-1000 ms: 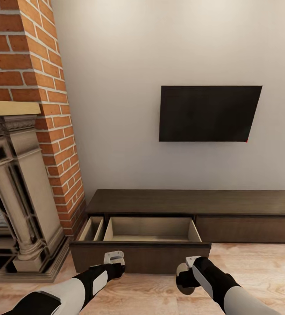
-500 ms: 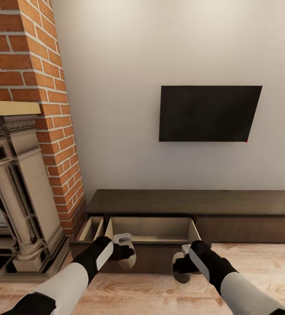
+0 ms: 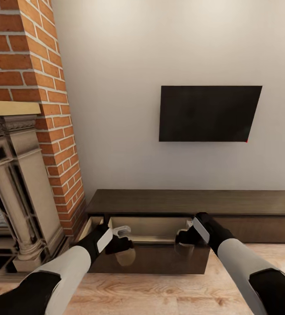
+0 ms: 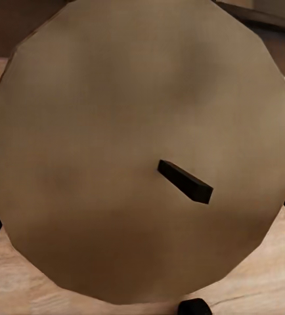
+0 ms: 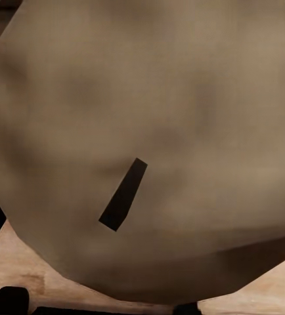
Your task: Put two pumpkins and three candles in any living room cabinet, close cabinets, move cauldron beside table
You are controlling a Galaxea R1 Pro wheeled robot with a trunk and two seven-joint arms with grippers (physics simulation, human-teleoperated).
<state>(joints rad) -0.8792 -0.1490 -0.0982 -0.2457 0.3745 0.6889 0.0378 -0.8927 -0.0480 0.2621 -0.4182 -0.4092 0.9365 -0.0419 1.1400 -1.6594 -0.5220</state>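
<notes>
My left gripper [image 3: 121, 243] is shut on a grey-tan candle [image 3: 126, 258], held over the front edge of the open drawer [image 3: 151, 228] of the dark brown cabinet [image 3: 230, 202]. The right gripper [image 3: 187, 238] is shut on a second candle [image 3: 184, 250] at the drawer's right front corner. In the left wrist view that arm's candle [image 4: 136, 151] shows its round top and dark wick. The right wrist view shows its own candle [image 5: 149, 131] the same way. The drawer's tan inside looks bare. Pumpkins, cauldron and table are out of view.
A brick chimney [image 3: 33, 65] and an ornate grey fireplace [image 3: 15, 192] stand at the left, close to the left arm. A black TV [image 3: 210, 113] hangs on the wall above the cabinet. Light wood floor [image 3: 160, 293] runs in front.
Both arms have risen and reached forward, carrying their candles from in front of the drawer's face up to its open top edge. The view itself has not shifted.
</notes>
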